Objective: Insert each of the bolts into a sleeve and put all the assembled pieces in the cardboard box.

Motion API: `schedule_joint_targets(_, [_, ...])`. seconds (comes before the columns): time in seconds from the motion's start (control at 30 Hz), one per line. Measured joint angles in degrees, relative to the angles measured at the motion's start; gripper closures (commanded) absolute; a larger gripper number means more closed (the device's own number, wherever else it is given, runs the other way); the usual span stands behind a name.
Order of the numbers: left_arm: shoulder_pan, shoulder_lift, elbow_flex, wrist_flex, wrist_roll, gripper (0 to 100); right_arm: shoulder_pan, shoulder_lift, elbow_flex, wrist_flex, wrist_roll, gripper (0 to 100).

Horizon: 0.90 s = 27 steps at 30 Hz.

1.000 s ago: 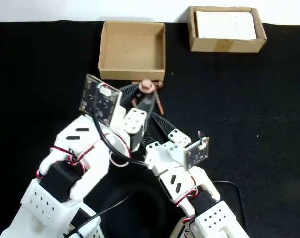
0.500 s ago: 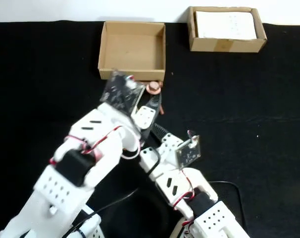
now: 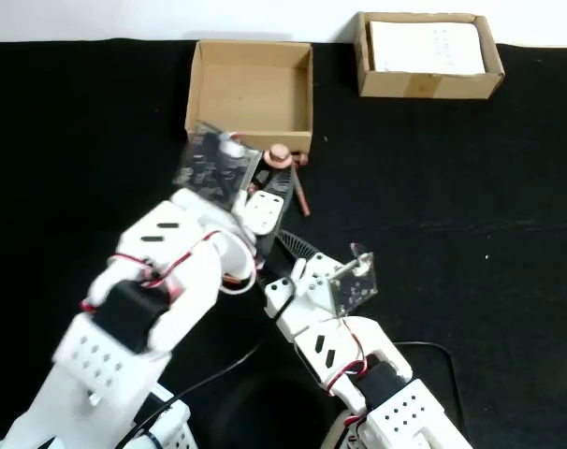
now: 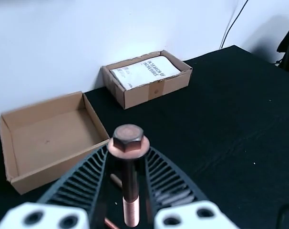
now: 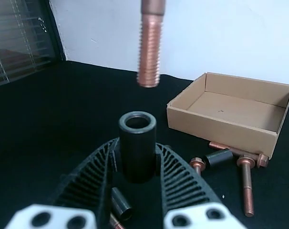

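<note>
My left gripper (image 4: 129, 153) is shut on a copper bolt (image 4: 129, 143), held upright with its hex head up. In the high view the bolt's head (image 3: 279, 156) sits just in front of the empty cardboard box (image 3: 251, 94). My right gripper (image 5: 137, 150) is shut on a black sleeve (image 5: 137, 143), standing upright with its bore facing up. The bolt's threaded tip (image 5: 150, 52) hangs above the sleeve, slightly to one side and clear of it. In the high view the right gripper (image 3: 285, 245) lies under the left arm's wrist, and the sleeve is hidden there.
Loose bolts (image 5: 247, 183) and sleeves (image 5: 218, 156) lie on the black table by the box's front wall (image 5: 216, 129); another sleeve (image 5: 120, 202) lies under my right gripper. A second cardboard box (image 3: 428, 56) holding paper stands at the back right.
The left arm has barely moved, still holding the bolt over the right gripper. The right arm has drawn back and to the left beneath it.
</note>
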Motion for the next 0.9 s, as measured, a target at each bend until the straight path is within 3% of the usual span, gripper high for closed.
schedule_joint_targets(0.9, [-0.79, -1.58, 8.26, 2.11, 2.55, 99, 0.0, 0.18, 0.0, 0.26, 0.0, 99.1])
